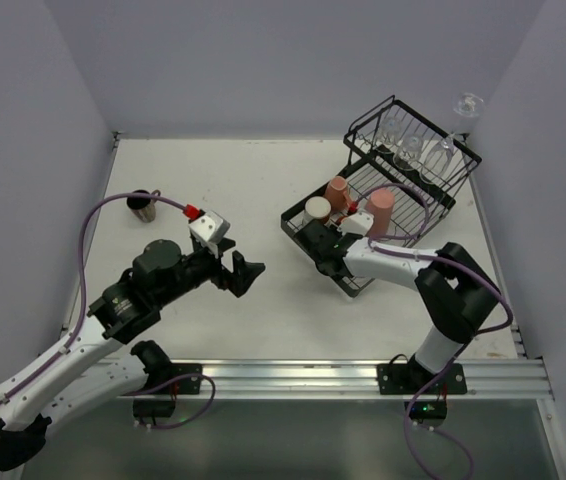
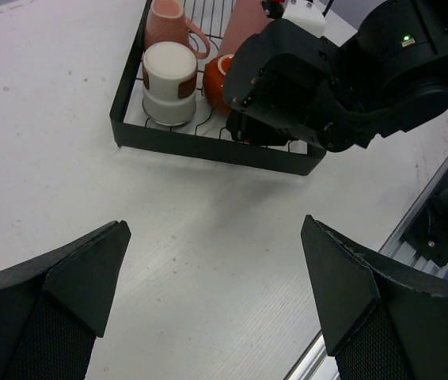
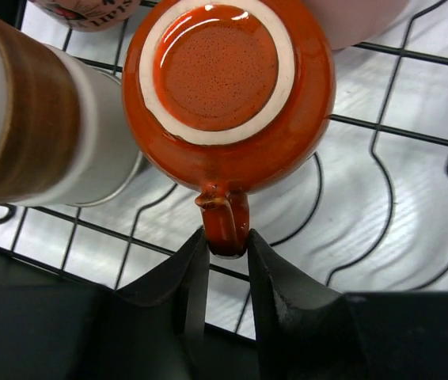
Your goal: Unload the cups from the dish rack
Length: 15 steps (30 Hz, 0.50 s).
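1. The surface (image 1: 263, 180) carries just one cup outside the rack: a brown mug (image 1: 143, 205) at the far left, well away from everything else. By my reckoning, that is all that is done.
2. The rack (image 2: 200, 145) sits on the right of the surface with the rest of the cups in it, so I judge most of the job is left.
3. My left claw (image 2: 216, 309) is spread wide and holds nothing. It hangs over bare surface and faces the rack's near wall.
4. My right claw (image 3: 225, 241) reaches into the near end of the tray, narrowed to a slim gap that pinches the handle of the orange mug (image 3: 228, 87). The mug is upside down on the wires and not yet lifted.
5. The tumbler (image 1: 380, 212) stands inverted in the tray, just beside the orange mug.
6. The cream cup (image 1: 317, 211) sits in the tray's near-left corner, with the pink mug (image 1: 338, 192) just behind it. Neither is being touched.
7. The glasses (image 1: 408, 150) are in the raised basket at the far end. A stemmed one (image 1: 466, 104) shows at its far corner, though I cannot tell how it is seated.
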{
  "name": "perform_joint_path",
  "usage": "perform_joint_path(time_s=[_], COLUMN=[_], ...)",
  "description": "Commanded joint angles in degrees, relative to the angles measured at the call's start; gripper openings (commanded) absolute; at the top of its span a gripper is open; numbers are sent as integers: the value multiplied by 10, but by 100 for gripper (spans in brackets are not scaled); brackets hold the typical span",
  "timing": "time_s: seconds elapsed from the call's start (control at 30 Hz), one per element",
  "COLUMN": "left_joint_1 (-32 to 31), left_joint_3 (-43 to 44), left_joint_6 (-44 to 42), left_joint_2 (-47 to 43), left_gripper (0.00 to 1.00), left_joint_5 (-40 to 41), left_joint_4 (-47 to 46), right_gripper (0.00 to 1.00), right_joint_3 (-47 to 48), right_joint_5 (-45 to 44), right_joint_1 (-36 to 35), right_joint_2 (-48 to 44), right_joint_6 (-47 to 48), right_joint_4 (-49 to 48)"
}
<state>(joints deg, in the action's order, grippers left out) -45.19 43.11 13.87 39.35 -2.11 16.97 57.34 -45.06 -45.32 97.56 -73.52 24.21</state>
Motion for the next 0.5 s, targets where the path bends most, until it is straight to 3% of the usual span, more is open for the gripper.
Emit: perform_joint_path(time_s=[0.0, 0.1, 0.2, 0.47], left_joint_1=[-3, 1, 6, 17], left_joint_3=[-2, -3, -3, -3], left_joint_6=[-12, -10, -11, -10], left_joint_2=[-1, 3, 6, 17], left_gripper=[100, 100, 100, 100], left_joint_5=[8, 7, 5, 1], left_joint_4=[-15, -16, -16, -18], right_gripper=[28, 33, 46, 43], right_joint_3=[-12, -15, -14, -1], right_joint_5=[-46, -55, -62, -64], right_joint_1=[-10, -11, -11, 0], right_joint_2=[-45, -48, -37, -2], right_joint_6=[-1, 14, 36, 71], right_joint_4=[8, 12, 10, -1])
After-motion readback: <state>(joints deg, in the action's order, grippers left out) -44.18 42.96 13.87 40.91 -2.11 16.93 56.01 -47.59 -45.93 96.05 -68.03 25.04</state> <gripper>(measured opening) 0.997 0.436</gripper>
